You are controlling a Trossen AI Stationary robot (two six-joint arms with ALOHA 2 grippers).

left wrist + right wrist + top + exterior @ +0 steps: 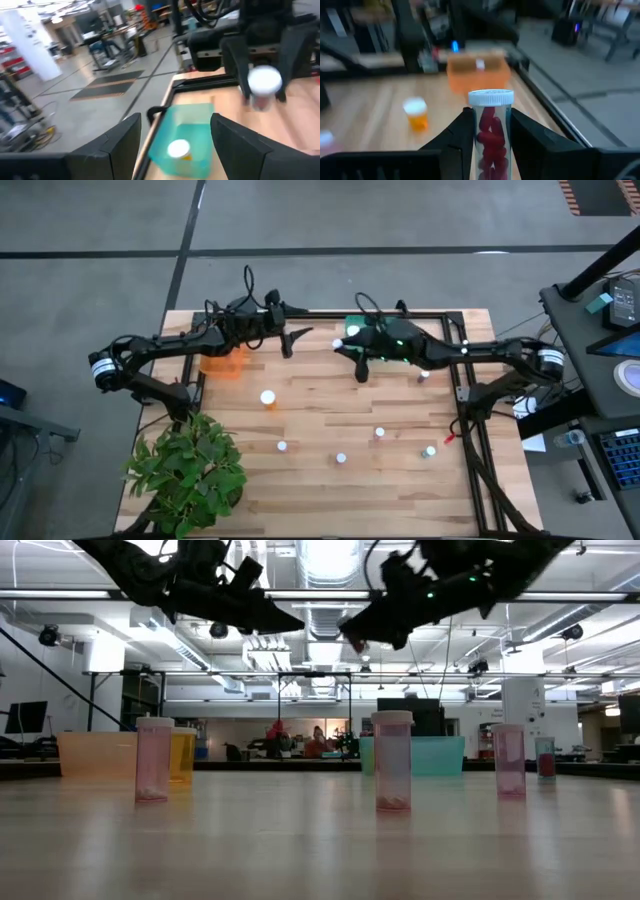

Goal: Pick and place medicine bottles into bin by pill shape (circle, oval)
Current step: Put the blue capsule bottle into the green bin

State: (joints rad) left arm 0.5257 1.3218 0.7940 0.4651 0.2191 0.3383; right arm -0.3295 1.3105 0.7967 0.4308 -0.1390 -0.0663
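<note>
The right gripper [489, 137] is closed around a clear bottle [490, 131] with a white cap, held upright between its two dark fingers [459, 134]; the pills inside look red and elongated, so I judge them oval, though that is a judgement from one wrist view. In the high view this right gripper [358, 358] hangs above the back middle of the table [330, 490], just beside the teal bin [398, 338] that lies under the right arm, and well apart from the orange bin [224, 362] at the back left. The next move turns on that: the held bottle stands with its long axis vertical, and the teal bin sits just beside it, toward the right arm's base, while the orange bin lies straight ahead of the fingers, across the table. The left gripper [172, 137] is spread open and empty, facing the teal bin [186, 145], which already holds one white-capped bottle [178, 149]. Loose bottles stand on the wood nearer the front: an orange one [268, 397] at mid-left and several small ones [341, 458] spread toward the right. A green plant [190, 470] fills the front left corner.
</note>
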